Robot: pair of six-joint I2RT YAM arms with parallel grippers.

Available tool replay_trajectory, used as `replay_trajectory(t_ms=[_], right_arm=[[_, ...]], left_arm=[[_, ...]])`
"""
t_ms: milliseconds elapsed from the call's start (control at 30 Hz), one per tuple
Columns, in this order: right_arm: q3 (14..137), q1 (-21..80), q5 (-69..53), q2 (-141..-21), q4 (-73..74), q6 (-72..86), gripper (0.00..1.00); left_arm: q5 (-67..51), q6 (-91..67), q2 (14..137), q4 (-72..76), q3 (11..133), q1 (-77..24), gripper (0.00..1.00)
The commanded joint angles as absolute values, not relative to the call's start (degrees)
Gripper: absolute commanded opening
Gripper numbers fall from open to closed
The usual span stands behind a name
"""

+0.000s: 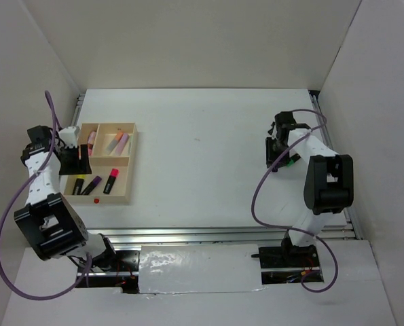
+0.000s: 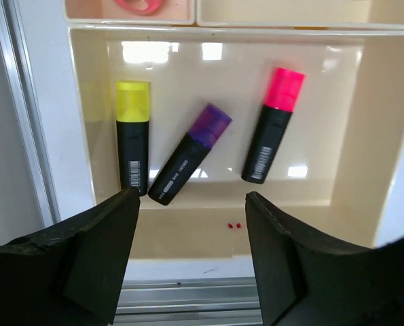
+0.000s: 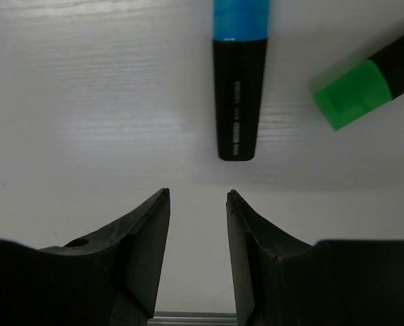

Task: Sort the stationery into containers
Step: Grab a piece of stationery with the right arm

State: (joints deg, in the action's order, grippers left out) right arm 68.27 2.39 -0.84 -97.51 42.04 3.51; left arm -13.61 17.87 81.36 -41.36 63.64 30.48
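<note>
The wooden tray (image 1: 128, 163) stands at the left of the table. Its near compartment (image 2: 188, 234) holds three black markers: yellow-capped (image 2: 132, 136), purple-capped (image 2: 190, 153) and pink-capped (image 2: 272, 125). Pastel markers (image 1: 120, 142) lie in the far compartments. My left gripper (image 2: 191, 200) is open and empty above the tray's near compartment. My right gripper (image 3: 197, 193) is open and empty at the right, just short of a blue-capped marker (image 3: 239, 75). A green-capped marker (image 3: 364, 85) lies beside it and also shows in the top view (image 1: 293, 161).
A metal rail (image 1: 208, 236) runs along the table's near edge. White walls close in the table on the left, back and right. The right arm's purple cable (image 1: 259, 190) loops over the table.
</note>
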Motion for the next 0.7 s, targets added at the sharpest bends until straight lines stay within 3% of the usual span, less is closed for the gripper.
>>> replay_trajectory(t_ms=[0, 100, 233, 667], right_arm=[[73.1, 0.9, 3.4, -99.8, 41.0, 2.6, 0.46], [75.7, 0.4, 4.7, -102.6, 41.4, 2.1, 0.46], [79.2, 0.4, 5.4, -106.5, 41.0, 1.8, 0.47], [87.5, 0.4, 7.2, -118.2, 41.8, 0.8, 0.47]], left_arm=[[-18.8, 20.7, 77.2, -43.8, 64.1, 30.5, 0.76], [-22.2, 21.3, 74.8, -45.0, 65.0, 30.2, 0.81], [-25.1, 22.1, 71.0, -44.9, 64.9, 29.5, 0.99], [-38.6, 20.7, 62.9, -43.9, 66.1, 28.8, 0.99]])
